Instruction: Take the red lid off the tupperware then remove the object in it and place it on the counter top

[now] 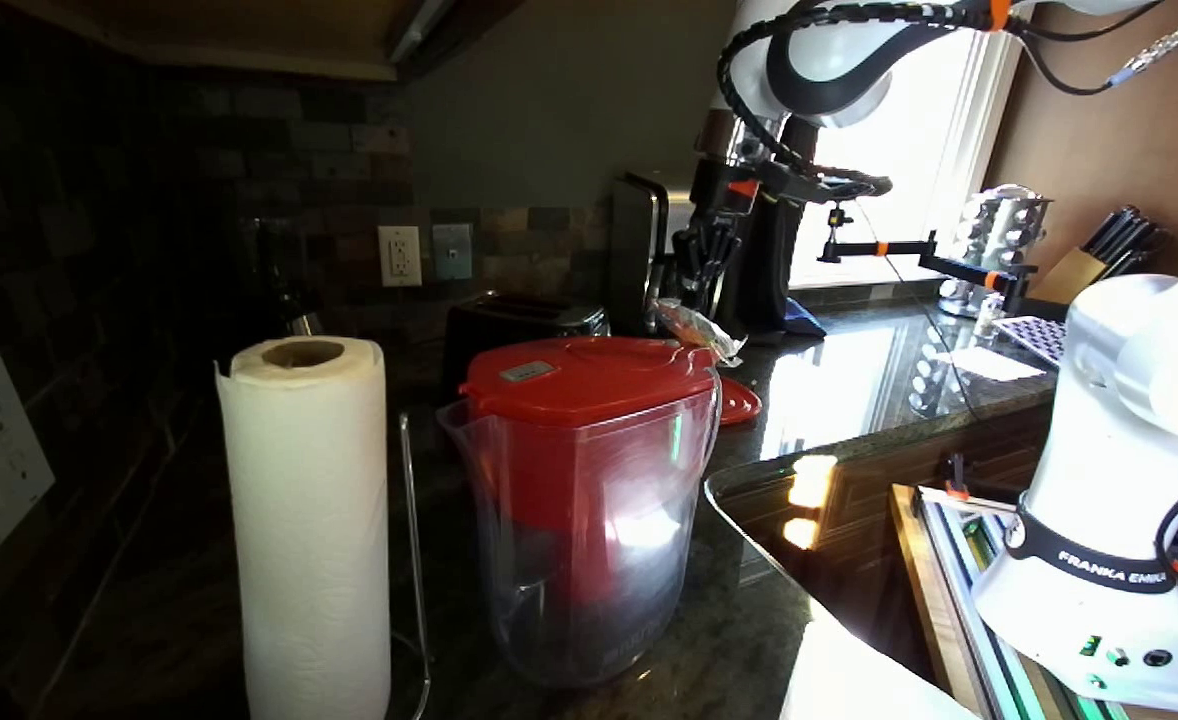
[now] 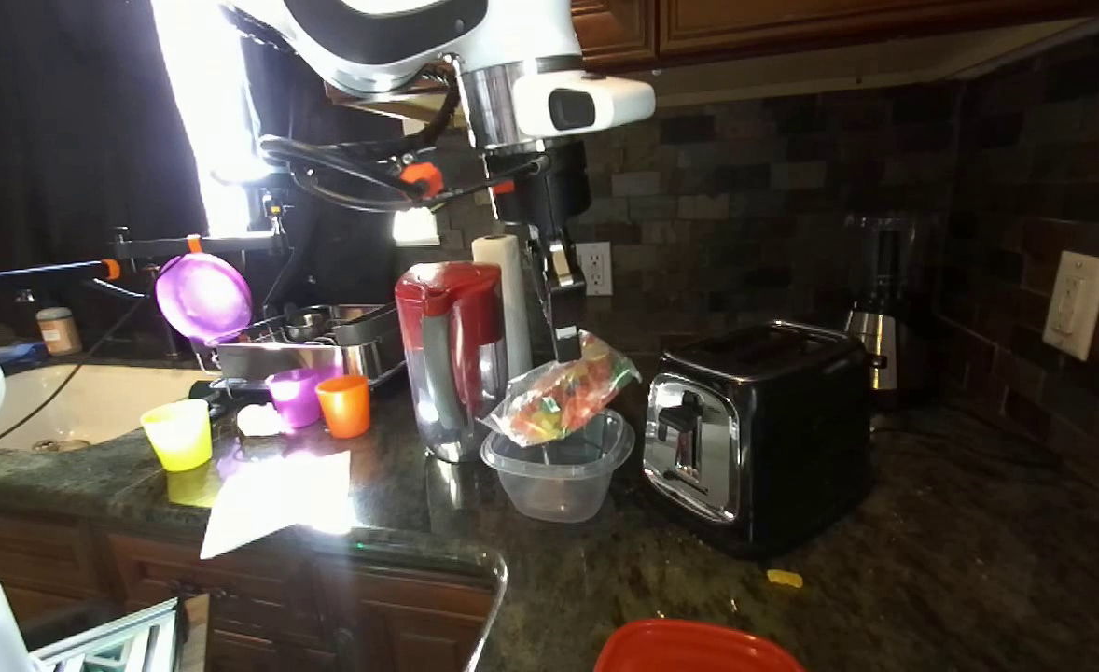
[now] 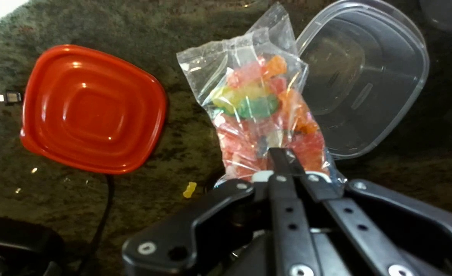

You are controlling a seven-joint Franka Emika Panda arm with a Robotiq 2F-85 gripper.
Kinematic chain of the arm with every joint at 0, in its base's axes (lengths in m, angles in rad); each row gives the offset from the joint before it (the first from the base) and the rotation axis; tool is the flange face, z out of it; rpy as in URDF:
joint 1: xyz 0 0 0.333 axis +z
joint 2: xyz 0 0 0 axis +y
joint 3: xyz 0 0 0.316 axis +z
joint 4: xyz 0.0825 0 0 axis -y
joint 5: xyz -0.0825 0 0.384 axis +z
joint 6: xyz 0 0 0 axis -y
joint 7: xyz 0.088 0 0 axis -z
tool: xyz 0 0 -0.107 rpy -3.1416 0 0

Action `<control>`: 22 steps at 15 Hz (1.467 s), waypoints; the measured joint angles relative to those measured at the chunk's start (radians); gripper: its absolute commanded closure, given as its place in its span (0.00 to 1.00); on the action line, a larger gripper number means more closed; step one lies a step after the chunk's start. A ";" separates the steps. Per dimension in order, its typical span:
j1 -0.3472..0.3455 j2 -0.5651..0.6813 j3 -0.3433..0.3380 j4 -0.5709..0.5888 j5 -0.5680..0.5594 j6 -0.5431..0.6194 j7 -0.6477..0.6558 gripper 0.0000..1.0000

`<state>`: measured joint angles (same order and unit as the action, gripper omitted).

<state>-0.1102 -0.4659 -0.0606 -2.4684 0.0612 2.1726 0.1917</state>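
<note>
We are in a kitchen: a dark, glossy stone counter top (image 2: 969,541) runs along a tiled wall (image 2: 717,207), with wooden cabinets (image 2: 727,23) above and more below its edge. Along it we see a toaster (image 2: 783,443) and a red-topped pitcher (image 1: 589,480) (and, just as telling for us, a roll of paper towels (image 1: 309,540)). We also find a pale sink (image 2: 116,397) and, near a window (image 1: 924,180), a block of knives (image 1: 1087,260).

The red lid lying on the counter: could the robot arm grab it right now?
Probably not yet: the gripper is closed on the candy bag, so it would likely have to let go first. Nothing lies on top of the red lid, though.
</note>
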 measured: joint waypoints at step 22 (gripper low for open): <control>-0.026 0.286 -0.045 -0.129 0.015 0.285 -0.032 1.00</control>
<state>-0.1360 -0.1798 -0.1055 -2.5969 0.0765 2.4575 0.1601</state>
